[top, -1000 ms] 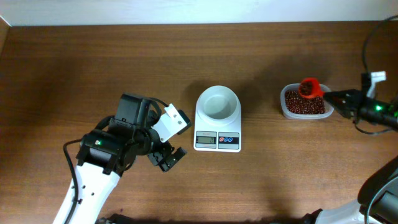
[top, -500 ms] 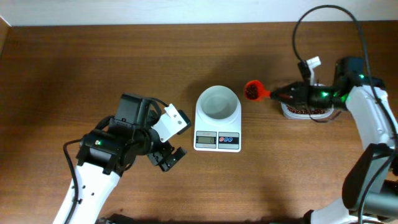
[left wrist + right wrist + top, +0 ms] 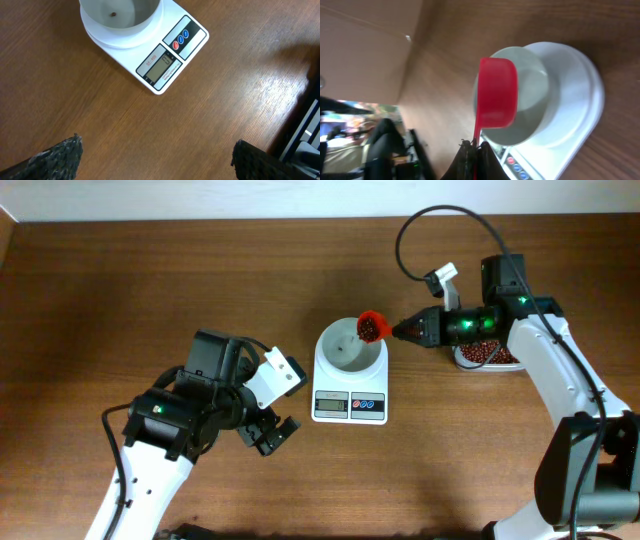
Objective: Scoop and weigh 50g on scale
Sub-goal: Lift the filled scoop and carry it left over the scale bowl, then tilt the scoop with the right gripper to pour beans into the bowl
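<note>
The white scale (image 3: 349, 392) stands mid-table with its round bowl (image 3: 346, 350) on top. My right gripper (image 3: 404, 332) is shut on the handle of a red-orange scoop (image 3: 372, 327), which carries dark red-brown beans (image 3: 374, 330) over the bowl's right rim. In the right wrist view the scoop (image 3: 497, 92) hangs over the bowl (image 3: 535, 95), its handle pinched in my gripper (image 3: 474, 146). The left wrist view shows the scale (image 3: 170, 55) and one bean (image 3: 114, 14) in the bowl. My left gripper (image 3: 270, 432) is open over bare wood, left of the scale.
A clear plastic container (image 3: 458, 358) with more beans (image 3: 488, 354) sits to the right of the scale, partly under my right arm. The right arm's cable loops above it. The table's back edge runs along the top of the overhead view.
My right arm has carried the loaded scoop leftward from the bean container to over the scale's bowl. The left arm has not moved.
</note>
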Controlling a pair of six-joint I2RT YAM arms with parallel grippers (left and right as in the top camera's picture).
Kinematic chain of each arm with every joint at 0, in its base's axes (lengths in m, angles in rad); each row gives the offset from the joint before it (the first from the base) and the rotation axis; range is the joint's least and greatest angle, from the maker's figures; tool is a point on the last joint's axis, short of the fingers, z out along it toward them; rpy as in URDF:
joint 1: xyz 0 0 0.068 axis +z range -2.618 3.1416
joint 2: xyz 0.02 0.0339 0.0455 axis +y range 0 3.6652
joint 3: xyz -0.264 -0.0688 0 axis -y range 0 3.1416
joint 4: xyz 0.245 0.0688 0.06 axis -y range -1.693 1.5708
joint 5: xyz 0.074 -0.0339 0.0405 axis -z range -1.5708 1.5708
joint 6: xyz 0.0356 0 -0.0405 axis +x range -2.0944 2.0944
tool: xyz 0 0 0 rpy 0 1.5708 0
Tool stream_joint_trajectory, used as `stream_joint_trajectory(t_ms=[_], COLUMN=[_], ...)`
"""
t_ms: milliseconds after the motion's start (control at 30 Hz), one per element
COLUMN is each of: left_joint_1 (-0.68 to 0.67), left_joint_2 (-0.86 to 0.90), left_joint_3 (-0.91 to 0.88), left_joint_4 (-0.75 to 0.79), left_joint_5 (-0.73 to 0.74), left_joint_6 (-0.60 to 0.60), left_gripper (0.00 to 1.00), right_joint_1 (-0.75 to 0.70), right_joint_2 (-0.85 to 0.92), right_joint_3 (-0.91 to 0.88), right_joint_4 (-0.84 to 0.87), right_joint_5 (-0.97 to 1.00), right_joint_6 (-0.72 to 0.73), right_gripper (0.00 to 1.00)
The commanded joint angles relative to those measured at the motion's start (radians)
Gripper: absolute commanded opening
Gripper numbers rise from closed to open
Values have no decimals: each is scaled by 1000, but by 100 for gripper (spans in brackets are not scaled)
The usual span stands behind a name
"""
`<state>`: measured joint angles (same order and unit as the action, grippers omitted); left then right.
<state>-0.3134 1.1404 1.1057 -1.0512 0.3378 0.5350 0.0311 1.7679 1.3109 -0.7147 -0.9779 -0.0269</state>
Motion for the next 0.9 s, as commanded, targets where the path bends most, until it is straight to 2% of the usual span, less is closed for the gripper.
stream_joint_trajectory(t_ms=[0,400,767,833,867], left_joint_1=[4,4,4,4,4], left_joint_2=[-10,-10,-10,-10,-10], left_joint_3=[13,13,13,13,13], left_joint_4=[2,1,1,2,2], left_joint_5=[14,14,14,14,14], left_joint_6=[17,17,17,17,17], left_gripper=[99,99,99,99,99], right_joint_1=[27,41,101,101,101], right_joint_2=[6,-39,-61,-68,-68], right_joint_3=[8,8,8,8,8], right_joint_4=[29,45,23,-4,-1], right_joint_5=[72,72,203,95,91], right_joint_6=[-48,-128,-132,-243,-250], right_gripper=[4,4,4,4,4])
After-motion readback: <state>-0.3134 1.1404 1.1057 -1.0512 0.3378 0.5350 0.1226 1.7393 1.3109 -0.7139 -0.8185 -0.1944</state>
